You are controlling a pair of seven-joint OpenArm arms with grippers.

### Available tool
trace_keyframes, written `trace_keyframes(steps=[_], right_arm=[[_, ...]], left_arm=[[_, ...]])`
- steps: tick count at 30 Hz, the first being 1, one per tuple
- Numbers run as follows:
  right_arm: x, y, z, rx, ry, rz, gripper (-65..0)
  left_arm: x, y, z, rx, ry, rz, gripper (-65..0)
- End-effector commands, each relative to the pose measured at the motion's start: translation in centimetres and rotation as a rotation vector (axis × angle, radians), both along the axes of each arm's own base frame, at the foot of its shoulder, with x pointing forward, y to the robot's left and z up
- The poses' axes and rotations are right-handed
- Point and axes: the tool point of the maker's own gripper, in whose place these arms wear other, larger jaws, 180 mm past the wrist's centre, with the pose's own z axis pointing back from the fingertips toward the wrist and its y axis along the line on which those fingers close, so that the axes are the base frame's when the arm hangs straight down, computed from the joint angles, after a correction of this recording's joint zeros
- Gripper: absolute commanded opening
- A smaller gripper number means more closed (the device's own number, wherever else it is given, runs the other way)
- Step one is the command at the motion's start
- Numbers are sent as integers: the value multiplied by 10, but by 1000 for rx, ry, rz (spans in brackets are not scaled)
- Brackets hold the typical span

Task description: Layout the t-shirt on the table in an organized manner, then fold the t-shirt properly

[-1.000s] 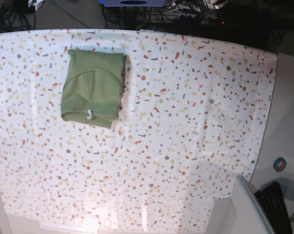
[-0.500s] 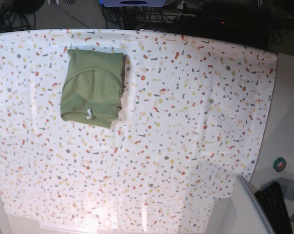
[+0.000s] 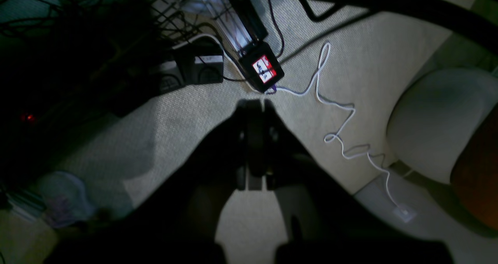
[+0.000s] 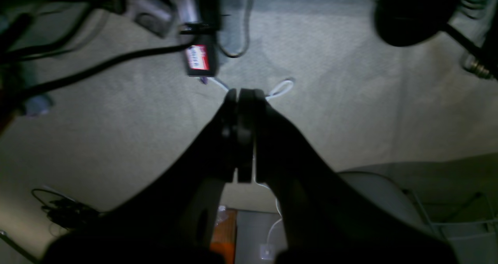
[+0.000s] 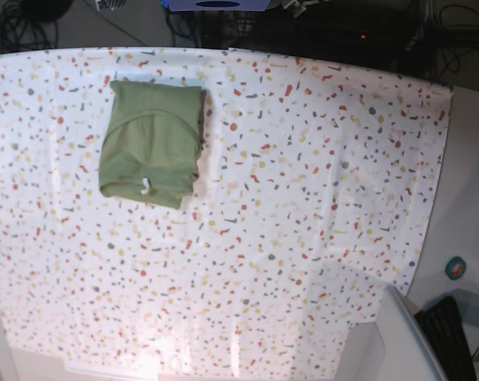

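The olive-green t-shirt [image 5: 152,143] lies folded into a compact rectangle on the speckled white table [image 5: 303,198], at the upper left of the base view, with its small white tag showing near the lower edge. Neither arm shows over the table in the base view. My left gripper [image 3: 255,108] is shut and empty, pointing down at a carpeted floor off the table. My right gripper [image 4: 245,97] is also shut and empty above the floor. The shirt is in neither wrist view.
A grey bin corner [image 5: 398,341] and a dark keyboard-like object [image 5: 450,337] sit at the lower right beyond the table edge. A small teal roll [image 5: 456,267] lies right of the cloth. Cables and a power box [image 3: 261,67] lie on the floor.
The gripper parts visible along the top edge of the base view have shifted. The folded shirt has not moved.
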Motion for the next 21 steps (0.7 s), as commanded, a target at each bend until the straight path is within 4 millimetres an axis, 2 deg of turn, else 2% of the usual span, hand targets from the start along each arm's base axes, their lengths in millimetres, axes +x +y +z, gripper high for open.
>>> trace_keyframes(steps=[1,6,12,17,21], right_arm=[[-5,-2,1,-5,4,-5,-650],[8,23,-1,32,-33,-11,-650],[13,34,-1,47,-48,-14,-650],[19,34,-2,47,-57,-13,-650],[20,34,-2,48,-58,-7,-650]], left_arm=[[-1,-1,1,-11,0,3,-650],[-13,5,2,2,24,3,-650],[-31,14,3,25,65,7,-650],[-28,13,3,24,56,14,-650],[-20,24,-3,93,3,-6,-650]])
